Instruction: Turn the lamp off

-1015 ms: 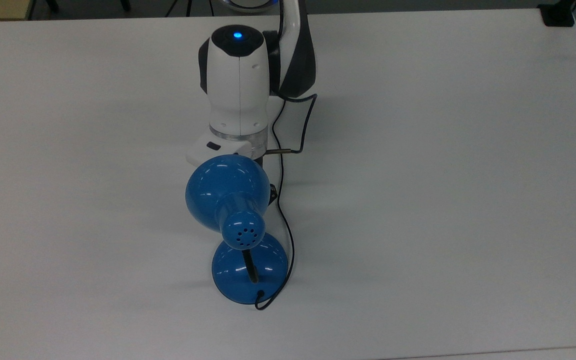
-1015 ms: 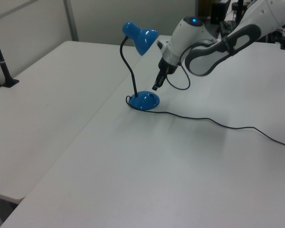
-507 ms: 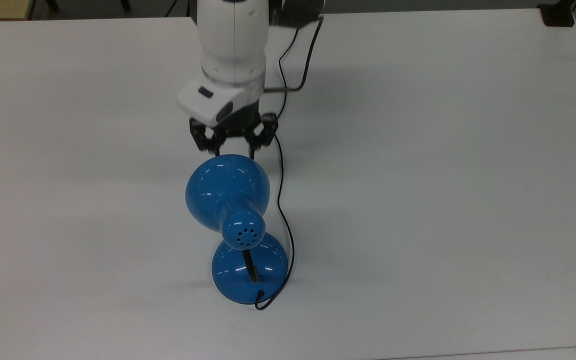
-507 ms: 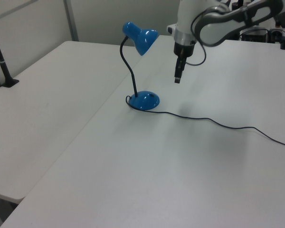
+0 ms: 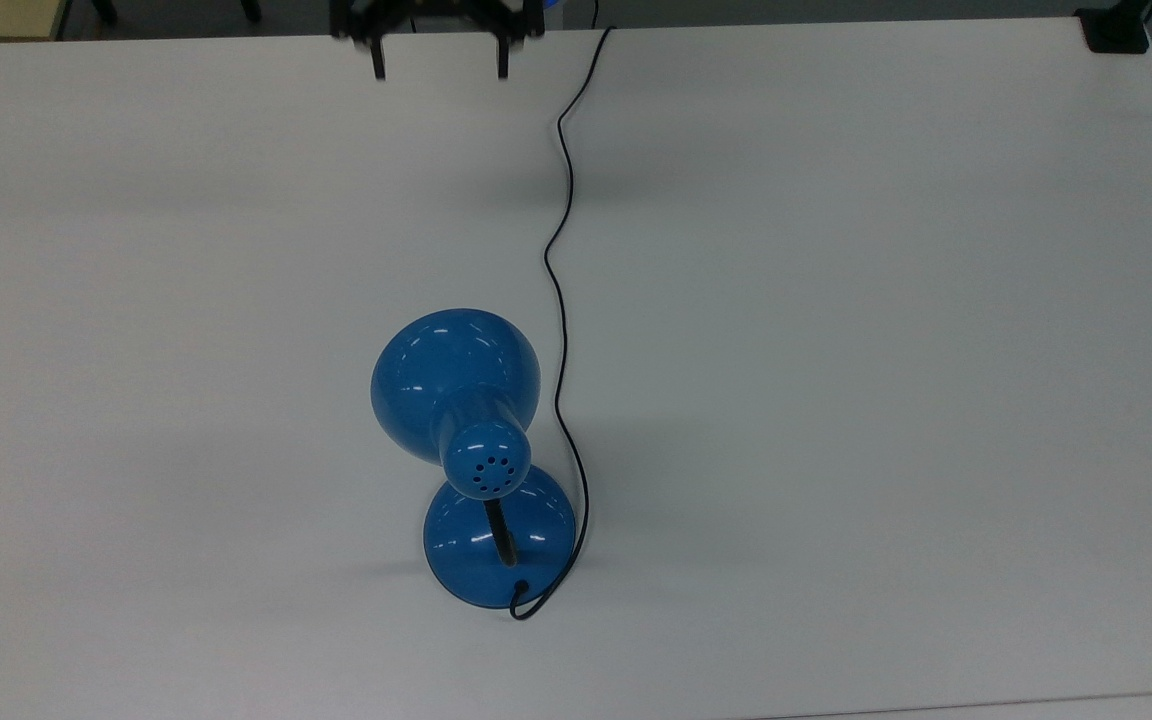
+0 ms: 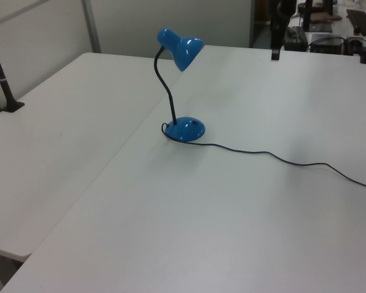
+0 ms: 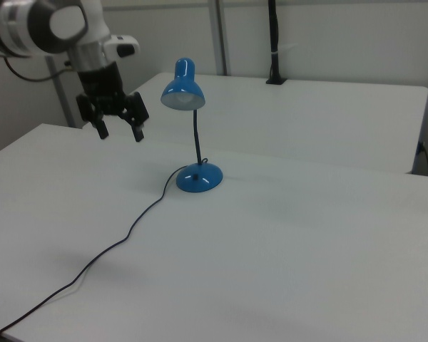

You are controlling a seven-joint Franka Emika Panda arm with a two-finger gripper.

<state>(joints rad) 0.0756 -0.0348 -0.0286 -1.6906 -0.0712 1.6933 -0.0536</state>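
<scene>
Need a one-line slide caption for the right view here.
Open gripper hangs above the white table, apart from the upright blue lamp.

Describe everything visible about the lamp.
The lamp is glossy blue, metal by its look: a bell-shaped shade with vent holes at its narrow end, a curved black gooseneck and a round domed base. It stands upright on the white table, shade tilted downward, no glow visible. A thin black cord trails from the base across the table. Nothing else touches it.
</scene>
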